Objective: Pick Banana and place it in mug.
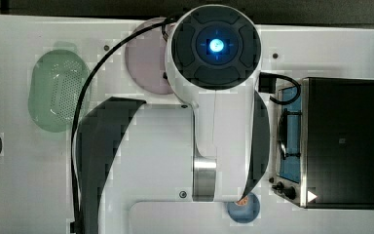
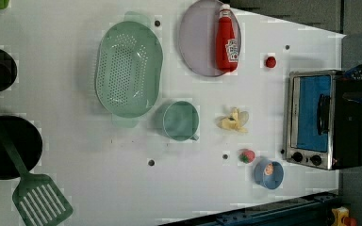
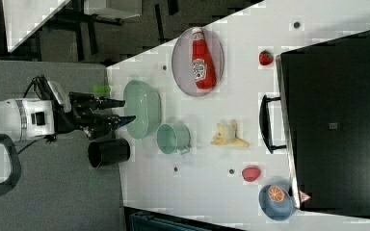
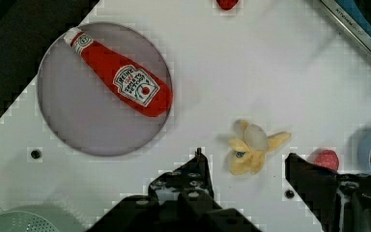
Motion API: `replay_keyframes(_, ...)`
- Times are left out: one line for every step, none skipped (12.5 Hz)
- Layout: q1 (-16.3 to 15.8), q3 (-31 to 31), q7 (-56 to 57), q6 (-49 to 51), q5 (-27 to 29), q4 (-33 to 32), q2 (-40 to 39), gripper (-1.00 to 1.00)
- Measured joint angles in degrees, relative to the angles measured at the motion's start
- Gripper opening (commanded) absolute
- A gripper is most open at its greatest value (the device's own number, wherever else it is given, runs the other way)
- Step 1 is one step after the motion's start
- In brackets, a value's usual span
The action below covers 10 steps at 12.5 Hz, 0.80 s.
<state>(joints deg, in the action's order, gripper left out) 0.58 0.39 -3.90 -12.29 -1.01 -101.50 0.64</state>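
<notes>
**Kim:** White desk (image 2: 99, 188) all around, and we see lots of stuff on it. Biggest is the toaster oven (image 2: 318, 117) with the blue door. Then the green colander (image 2: 128, 68), then the gray plate (image 2: 195, 42) with the ketchup bottle (image 2: 227, 40) lying on it.

**Sam:** Where is our banana (image 2: 234, 120)?

**Kim:** On the bare desk, half peeled, between the mug (image 2: 181, 121) and the oven. The mug sits just beside the colander, and nothing is in it that we can see.

**Sam:** And our hand (image 3: 111, 111)?

**Kim:** In the right view it hangs high over the desk, not yet down at the banana. Its two fingers (image 4: 191, 181) stand apart with nothing between them. So we think we are at the very start: the pick is not done yet.

**Sam:** What do we need next?

**Kim:** We guess we must go over the banana, come down, and put one finger on each side of it. It is small and floppy, so we squeeze the thick middle.

**Sam:** Can we read any words?

**Kim:** The bottle label says "Heinz." The smaller words are too tiny for us.
</notes>
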Motion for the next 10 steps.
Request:
replay_keyframes(0.84,0.52,0.00,1.02,0.93,-3.58,2.64,0.48)
replay_keyframes(2.47,1.47,0.00,5.18,0.93,-8.39,6.94,0.68)
replay_keyframes(3.59,1.87,0.00,8.45,0.98,-12.70,11.48,0.95)
replay_keyframes(5.24,2.82,0.00,9.25,2.07,-14.66,14.92,1.00)
replay_keyframes(5.91,3.04,0.00,8.95,1.76,-13.54,15.83,1.00)
replay_keyframes(5.86,2.68,0.36,8.82,1.80,-12.03,16.00,1.00)
replay_keyframes(5.91,2.61,0.83,6.88,1.69,-11.81,16.34,1.00)
replay_keyframes(6.02,2.56,0.98,5.24,1.59,-12.31,16.36,1.00)
replay_keyframes(6.62,3.00,1.05,4.58,2.18,-14.10,16.30,1.00)
replay_keyframes(6.15,2.76,1.13,2.27,1.67,-16.45,15.98,1.00)
